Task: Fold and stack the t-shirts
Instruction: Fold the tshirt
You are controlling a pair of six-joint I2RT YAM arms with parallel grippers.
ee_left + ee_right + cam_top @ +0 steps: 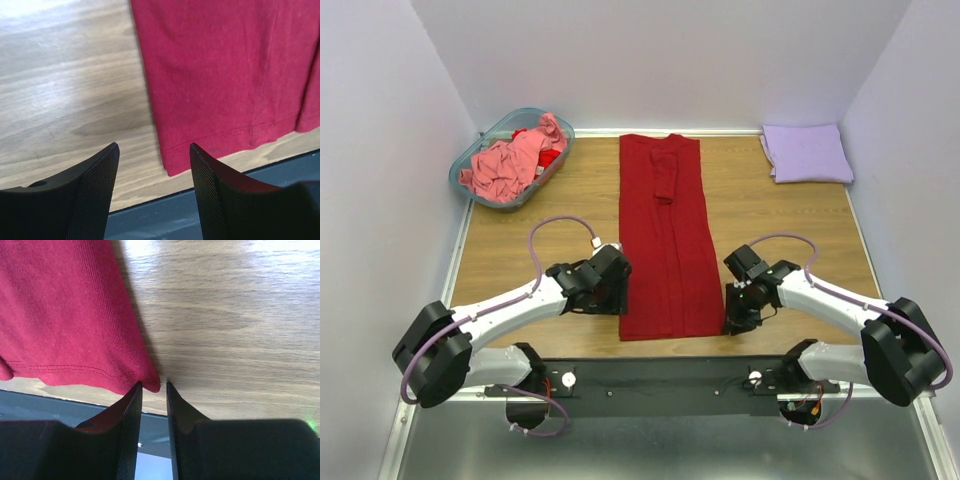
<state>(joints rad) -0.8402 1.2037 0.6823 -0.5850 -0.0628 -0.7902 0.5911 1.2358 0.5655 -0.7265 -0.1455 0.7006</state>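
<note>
Red t-shirt 1 | lavender t-shirt 1 | salmon-pink t-shirt 1 | basket 1

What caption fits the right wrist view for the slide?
Right gripper, jaws narrowly apart, at the hem corner of the dark red t-shirt on the wooden table.

Dark red t-shirt, lavender t-shirt

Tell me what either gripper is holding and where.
Nothing is held: left gripper and right gripper stand open at the dark red t-shirt's near hem corners.
</note>
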